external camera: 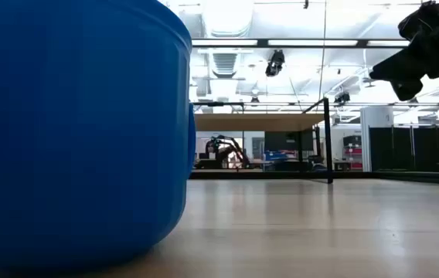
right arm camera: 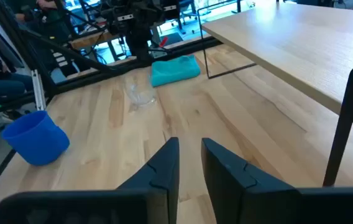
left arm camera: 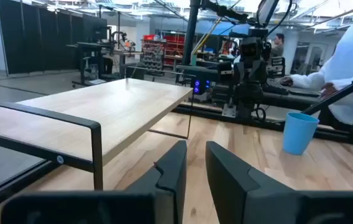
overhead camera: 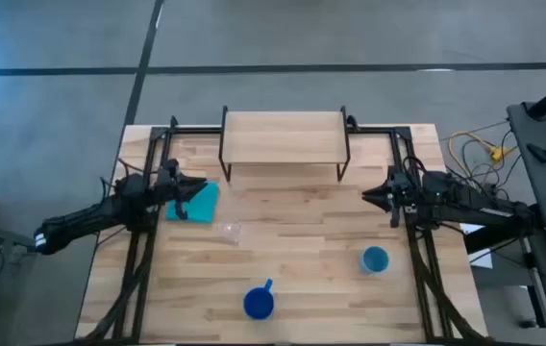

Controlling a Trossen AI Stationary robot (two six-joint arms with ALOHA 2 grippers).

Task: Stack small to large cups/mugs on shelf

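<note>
Shelf point(overhead camera: 283, 135) standing at the far middle of the table point(overhead camera: 302, 279), board bare, thin black legs planted on the wood. Left gripper point(overhead camera: 199, 185) hovering off the shelf's left end, above the table, fingers point(left arm camera: 167, 171) showing only a narrow gap in the left wrist view and gripping nothing. Teal cloth point(overhead camera: 196, 202) lying just beneath and beside that gripper, near the shelf's left front leg. Right gripper point(overhead camera: 369, 197) hanging off the shelf's right end, level with the shelf's front edge, fingers point(right arm camera: 164, 165) likewise drawn close with a slim gap and carrying nothing.

Clear cup point(overhead camera: 230, 233) sitting in front of the shelf toward its left side, just past the cloth's corner, well apart from the shelf itself; appearing in the right wrist view as a faint glassy shape point(right arm camera: 140, 94) near the cloth point(right arm camera: 175, 70). Light blue cup point(overhead camera: 375, 259) standing upright in front of the shelf's right end, farther out than the clear cup, seen also in the left wrist view point(left arm camera: 300, 132). Dark blue mug point(overhead camera: 259, 303) resting farthest from the shelf, roughly opposite its middle, handle pointing back toward the shelf, filling the left of the low view point(external camera: 73, 131). All three vessels standing apart from one another, none touching the shelf.
</note>
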